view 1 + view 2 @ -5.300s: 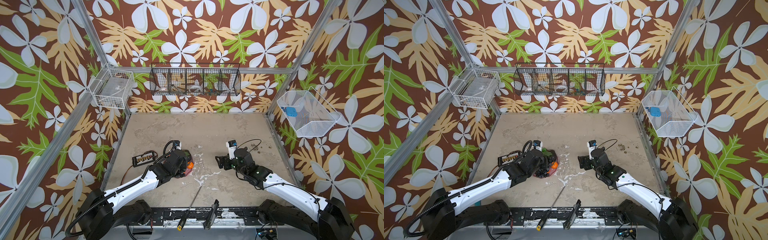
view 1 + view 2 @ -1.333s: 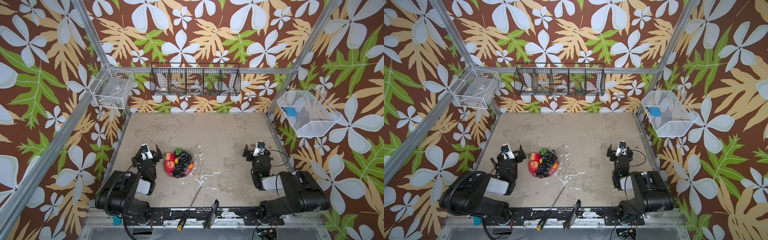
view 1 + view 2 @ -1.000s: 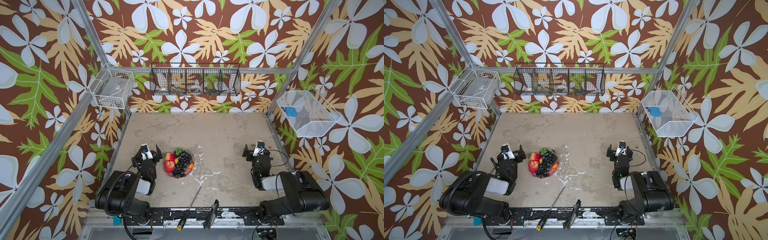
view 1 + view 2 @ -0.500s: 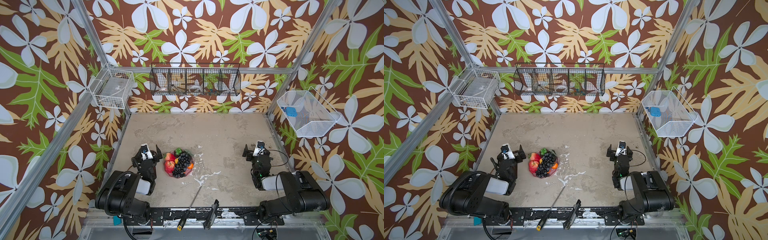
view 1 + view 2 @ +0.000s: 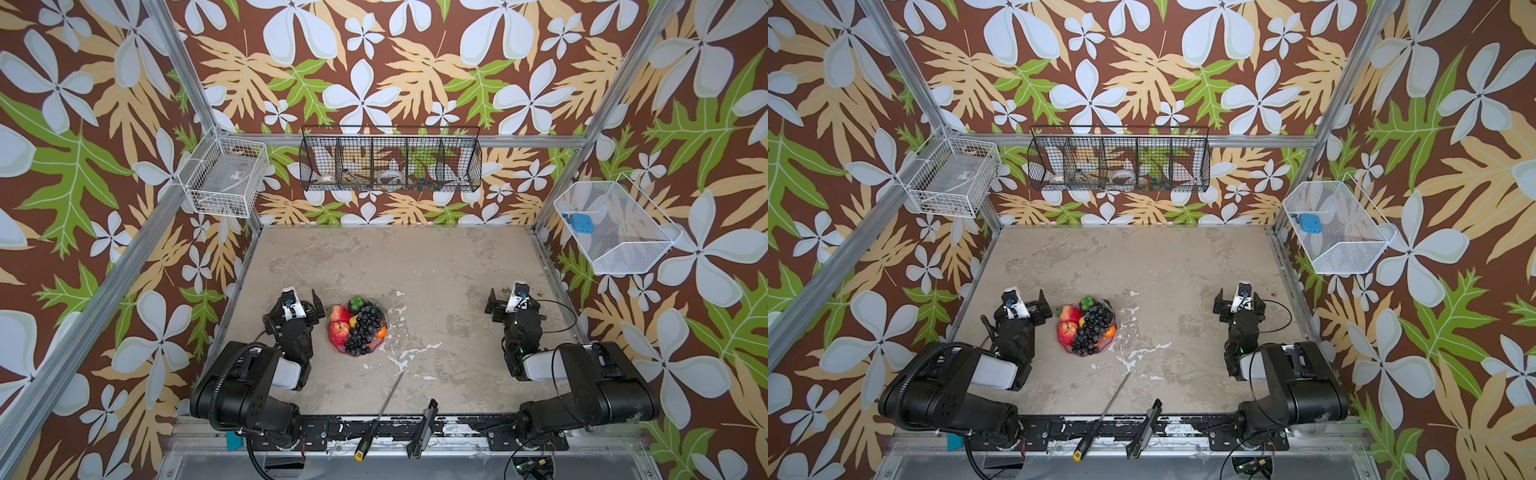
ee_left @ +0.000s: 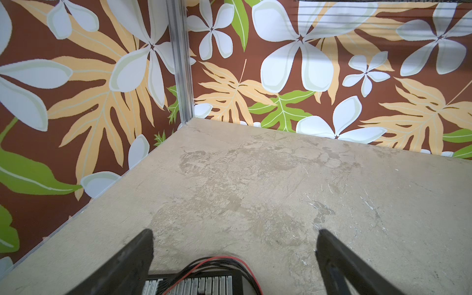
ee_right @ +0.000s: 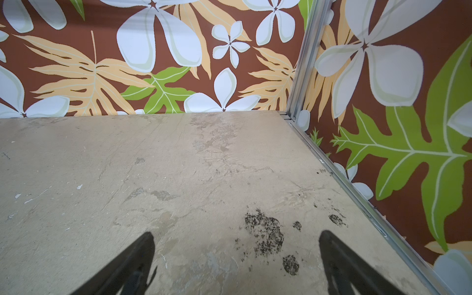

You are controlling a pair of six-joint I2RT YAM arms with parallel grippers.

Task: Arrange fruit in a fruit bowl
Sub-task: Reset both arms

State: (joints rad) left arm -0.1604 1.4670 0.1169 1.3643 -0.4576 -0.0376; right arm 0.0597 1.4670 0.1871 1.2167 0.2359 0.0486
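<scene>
Left gripper (image 5: 296, 305) withdrew; fruit bowl (image 5: 377, 344) just beside it.

fruit (image 5: 358, 329) in the fruit bowl (image 5: 376, 344), screwdriver (image 5: 381, 411) in front of it

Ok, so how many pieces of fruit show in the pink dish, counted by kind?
Red toy apples: 2
Long black grape bunch: 1
Small yellow lemon: 1
Tiny orange: 1
Dark green-topped mangosteen: 1
Total: 6 showing in the shallow pink fruit bowl; anything under the bunch is hidden.
</scene>
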